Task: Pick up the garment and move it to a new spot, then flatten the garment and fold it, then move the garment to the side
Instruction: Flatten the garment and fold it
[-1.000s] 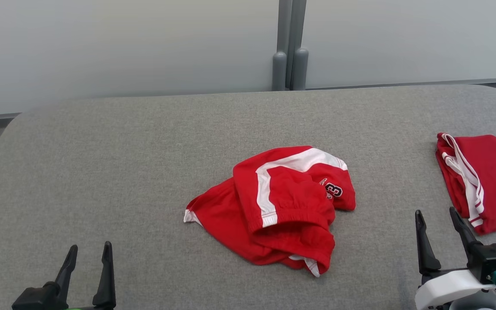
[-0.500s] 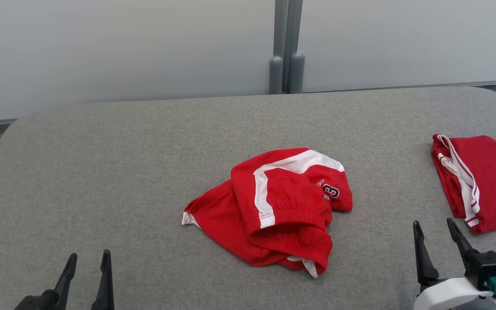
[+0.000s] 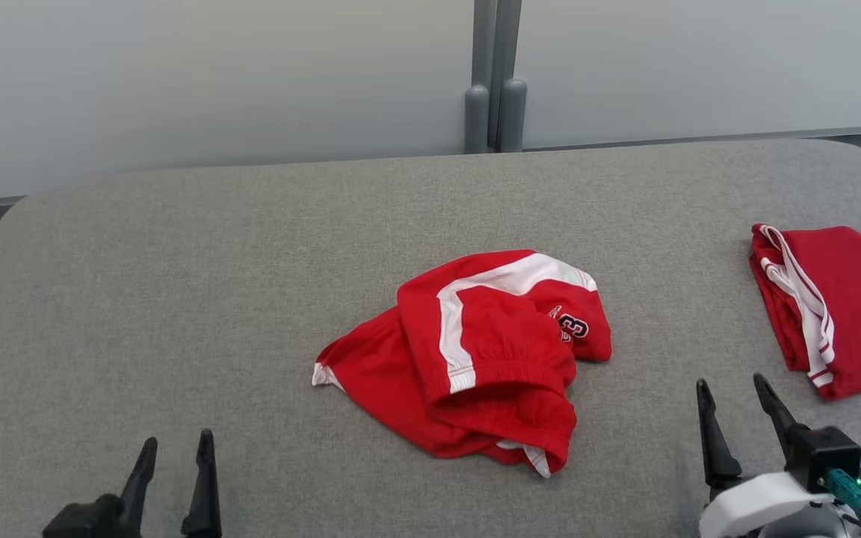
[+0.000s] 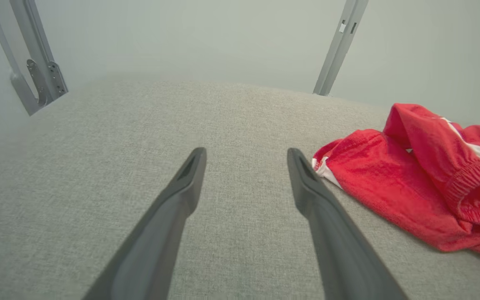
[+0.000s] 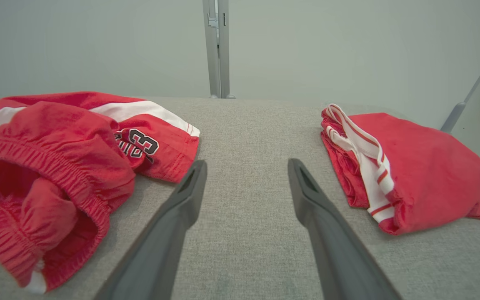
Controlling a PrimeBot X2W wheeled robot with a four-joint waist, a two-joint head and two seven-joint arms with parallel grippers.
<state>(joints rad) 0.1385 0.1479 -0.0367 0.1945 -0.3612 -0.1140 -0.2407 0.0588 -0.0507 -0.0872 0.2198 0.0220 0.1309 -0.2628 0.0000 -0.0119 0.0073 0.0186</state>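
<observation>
Since the earlier frame the left end effector (image 3: pixel 178 437) and the right end effector (image 3: pixel 730 381) have been drawn slightly inward, toward the red garment (image 3: pixel 475 359), and the head view has been shifted a little. Both are held released, fingers spread, with nothing grasped. The garment is left crumpled at the middle of the grey counter (image 3: pixel 251 261). Its long axis is laid roughly left to right, and its waistband opening is turned toward the robot. A folded red garment (image 3: pixel 841 306) is seen at the right edge.
</observation>
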